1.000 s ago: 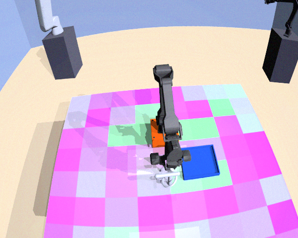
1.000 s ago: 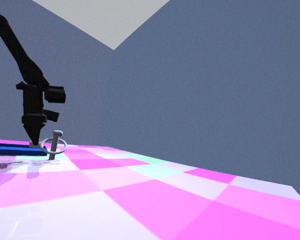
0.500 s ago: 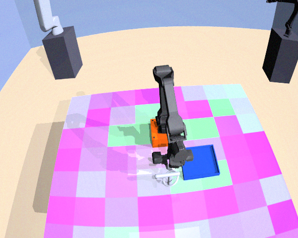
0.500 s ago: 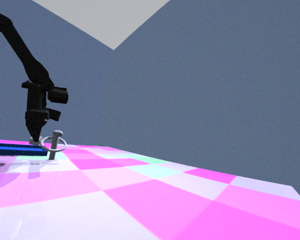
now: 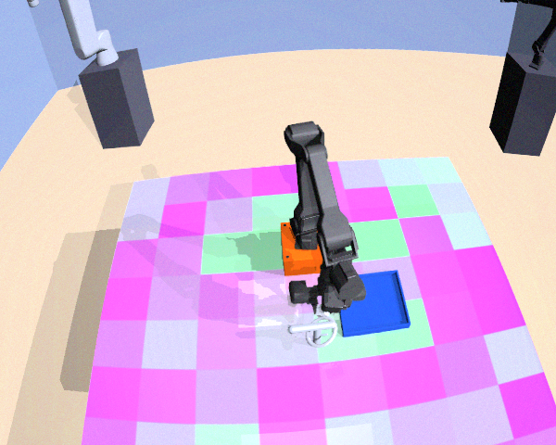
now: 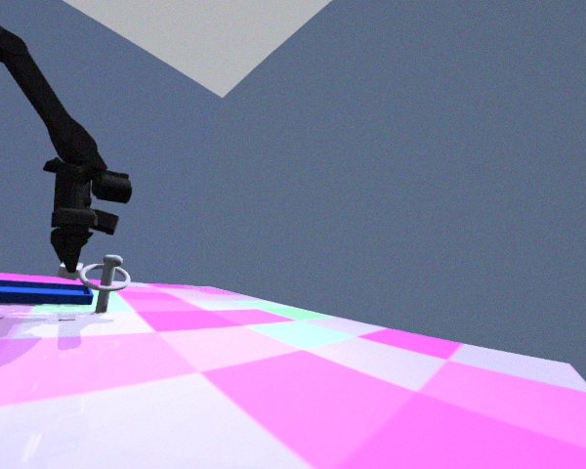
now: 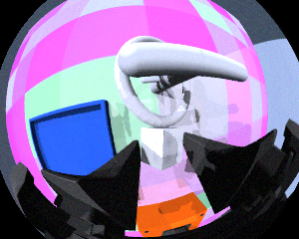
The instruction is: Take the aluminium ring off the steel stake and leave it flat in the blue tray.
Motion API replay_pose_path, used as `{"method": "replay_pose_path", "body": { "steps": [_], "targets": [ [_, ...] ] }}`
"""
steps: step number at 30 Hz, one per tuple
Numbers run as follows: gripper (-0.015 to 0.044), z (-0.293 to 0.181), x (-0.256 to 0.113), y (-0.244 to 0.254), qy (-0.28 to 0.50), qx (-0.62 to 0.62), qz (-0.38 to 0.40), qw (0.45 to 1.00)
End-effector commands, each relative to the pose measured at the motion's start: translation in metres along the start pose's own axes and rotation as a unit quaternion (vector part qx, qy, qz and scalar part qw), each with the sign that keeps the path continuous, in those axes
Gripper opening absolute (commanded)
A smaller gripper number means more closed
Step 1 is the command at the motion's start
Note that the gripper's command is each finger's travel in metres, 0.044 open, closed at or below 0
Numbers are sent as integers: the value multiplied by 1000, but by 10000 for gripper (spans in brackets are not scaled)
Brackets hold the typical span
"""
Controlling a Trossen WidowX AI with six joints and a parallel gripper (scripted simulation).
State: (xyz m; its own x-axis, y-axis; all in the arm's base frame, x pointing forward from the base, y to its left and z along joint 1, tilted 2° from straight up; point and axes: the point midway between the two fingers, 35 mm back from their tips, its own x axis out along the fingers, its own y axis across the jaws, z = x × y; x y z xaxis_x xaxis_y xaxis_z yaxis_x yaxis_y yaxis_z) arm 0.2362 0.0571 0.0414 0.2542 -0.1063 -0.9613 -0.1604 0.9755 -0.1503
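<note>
Exterior view bares the stake's [image 5: 315,336] [image 6: 103,297] [image 7: 164,85] foot; wrist view shows it too.

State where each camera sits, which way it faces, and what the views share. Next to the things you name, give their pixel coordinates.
Top: high, facing down across the chequered mat [image 5: 225,392], whole black arm [image 5: 333,201] in sight.
Exterior: low at the mat's side, looking across it; forearm and jaws show.
Wrist: on the arm, looking past its black jaws toward the mat.
Top and wrist share the orange block [image 5: 301,265] [image 7: 169,215]; all three, the flat blue tray [image 5: 376,306] [image 6: 35,296] [image 7: 75,141].

The end effector [image 5: 321,310] [image 6: 70,270] [image 7: 160,141] points down (fingers clamped), the arm [image 5: 323,191] [image 6: 35,96] bent above
</note>
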Motion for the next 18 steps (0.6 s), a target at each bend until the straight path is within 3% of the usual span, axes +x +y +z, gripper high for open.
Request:
{"method": "replay_pose_path", "body": {
  "steps": [1,18],
  "targets": [
    [0,2,-3,1,-4,2,-7,1000],
    [0,4,-14,4,-10,2,-2,1000]
  ]
}}
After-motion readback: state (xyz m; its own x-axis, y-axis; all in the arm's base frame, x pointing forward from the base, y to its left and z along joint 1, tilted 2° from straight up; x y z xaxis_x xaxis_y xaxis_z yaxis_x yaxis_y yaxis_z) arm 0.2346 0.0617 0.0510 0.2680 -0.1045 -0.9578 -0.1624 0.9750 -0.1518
